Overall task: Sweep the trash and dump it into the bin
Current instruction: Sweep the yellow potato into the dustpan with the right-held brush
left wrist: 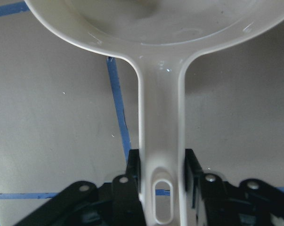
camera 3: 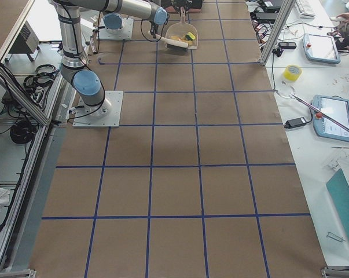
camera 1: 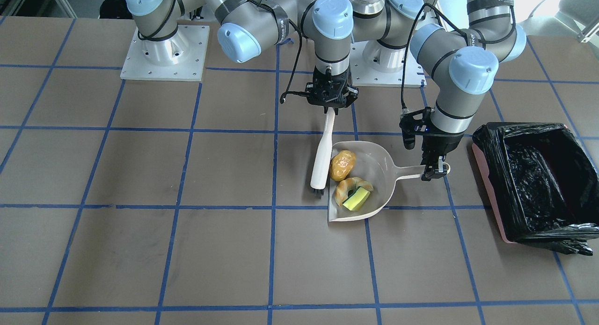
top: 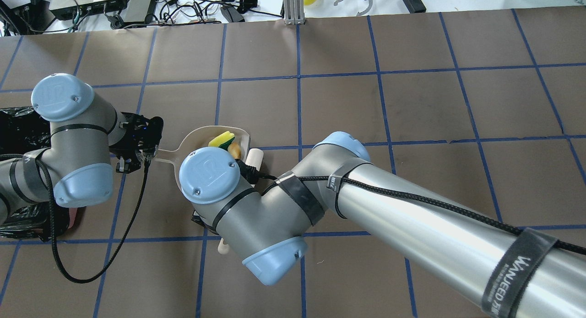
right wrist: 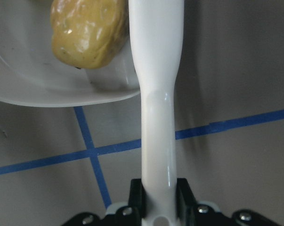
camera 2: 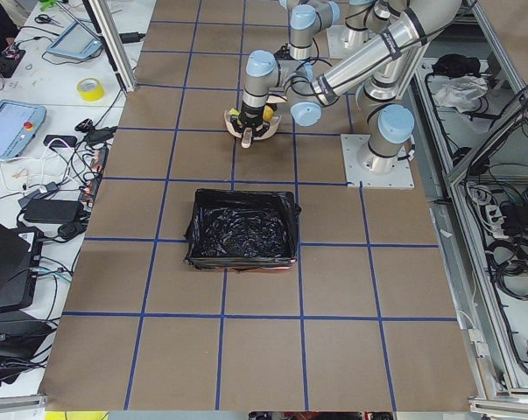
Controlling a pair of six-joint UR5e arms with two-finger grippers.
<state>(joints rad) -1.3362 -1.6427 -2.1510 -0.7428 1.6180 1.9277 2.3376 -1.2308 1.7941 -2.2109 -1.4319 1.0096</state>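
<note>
All the trash lies in the beige dustpan [camera 1: 376, 159]: a golden-brown roll [camera 1: 342, 165], a tan ring [camera 1: 347, 188] and a yellow-green sponge block [camera 1: 356, 198]. My left gripper [camera 1: 433, 168] is shut on the dustpan's handle [left wrist: 160, 132], and the handle is held up off the table. My right gripper [camera 1: 331, 103] is shut on the handle of a white brush [camera 1: 322, 159], whose bristles touch the table beside the pan's open edge. The roll [right wrist: 87, 33] sits just inside the pan's rim by the brush. The bin [camera 1: 538, 175], pink with a black bag, stands open beyond the left arm.
Brown table marked with a blue tape grid. The two arm bases [camera 1: 164, 54] stand at the robot side. The bin [camera 2: 242, 229] sits about one grid square from the dustpan. Benches with tablets, cables and a yellow tape roll [camera 2: 90, 88] flank the table.
</note>
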